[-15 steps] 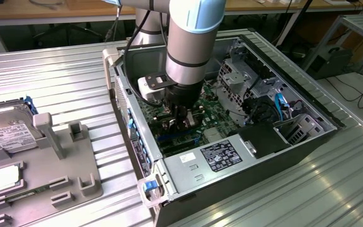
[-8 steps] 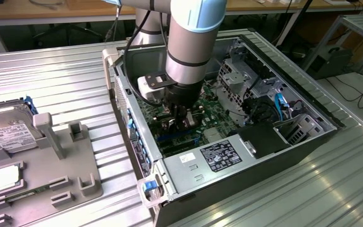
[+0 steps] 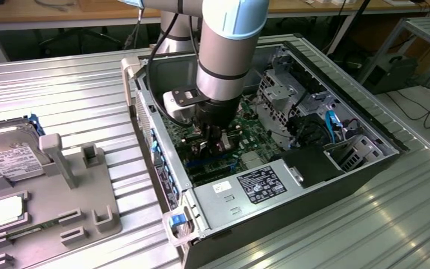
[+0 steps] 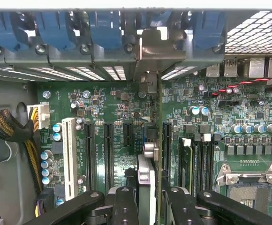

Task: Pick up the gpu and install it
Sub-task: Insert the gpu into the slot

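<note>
Most of the job looks done, judging from where things lie. The open computer case (image 3: 275,140) rests on its side on the ribbed metal tabletop (image 3: 65,89), and the arm (image 3: 226,50) reaches straight down into it, over the green motherboard (image 4: 126,117). Off to the exterior view's left, the grey parts holder (image 3: 51,207) carries a hard drive (image 3: 6,151) and a small square CPU chip (image 3: 7,210); no card sits in it, so the pick-up is behind us.

The gpu (image 4: 159,154) is inside the case, seen edge-on in the wrist view as a thin green board standing upright over the row of black expansion slots (image 4: 109,150). Its silver bracket (image 4: 150,49) stands at the rear wall of the case, among the blue slot clips (image 4: 103,30).

The pincer (image 4: 148,197) is pinching the gpu between its black fingers (image 4: 125,201), one on each face of the card.

What remains is the seating itself. Whether the card's lower edge has fully entered its slot is hard to tell from here; it seems lined up, but not clearly pressed home, and the grip has not been let go.
</note>
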Controlling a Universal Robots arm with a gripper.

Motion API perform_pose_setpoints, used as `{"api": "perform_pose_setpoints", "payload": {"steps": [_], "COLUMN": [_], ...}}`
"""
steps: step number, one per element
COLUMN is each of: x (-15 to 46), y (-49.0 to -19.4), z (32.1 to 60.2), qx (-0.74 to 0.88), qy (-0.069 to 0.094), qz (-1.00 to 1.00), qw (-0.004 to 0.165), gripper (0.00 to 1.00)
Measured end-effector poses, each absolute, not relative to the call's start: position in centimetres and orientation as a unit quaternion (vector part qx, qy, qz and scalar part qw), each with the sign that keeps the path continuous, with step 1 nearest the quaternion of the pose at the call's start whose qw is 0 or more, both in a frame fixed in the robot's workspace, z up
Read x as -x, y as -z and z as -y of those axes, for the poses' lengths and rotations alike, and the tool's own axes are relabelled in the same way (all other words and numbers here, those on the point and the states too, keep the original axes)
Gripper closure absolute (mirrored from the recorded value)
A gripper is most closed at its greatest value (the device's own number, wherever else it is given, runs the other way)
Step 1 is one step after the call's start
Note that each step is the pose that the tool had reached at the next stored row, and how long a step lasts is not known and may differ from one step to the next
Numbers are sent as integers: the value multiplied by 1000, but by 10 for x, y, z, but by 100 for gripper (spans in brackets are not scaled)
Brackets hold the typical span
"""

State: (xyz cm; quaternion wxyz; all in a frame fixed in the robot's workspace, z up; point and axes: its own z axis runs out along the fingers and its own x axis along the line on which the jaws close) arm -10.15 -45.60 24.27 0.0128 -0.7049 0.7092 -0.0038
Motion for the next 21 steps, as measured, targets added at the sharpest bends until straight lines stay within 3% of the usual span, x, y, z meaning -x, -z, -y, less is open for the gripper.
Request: {"api": "perform_pose_setpoints", "payload": {"steps": [21], "x": [102], "y": [-246], "z": [456], "qx": [706], "qy": [4], "qz": [-708], "qw": [13], "gripper": [72]}}
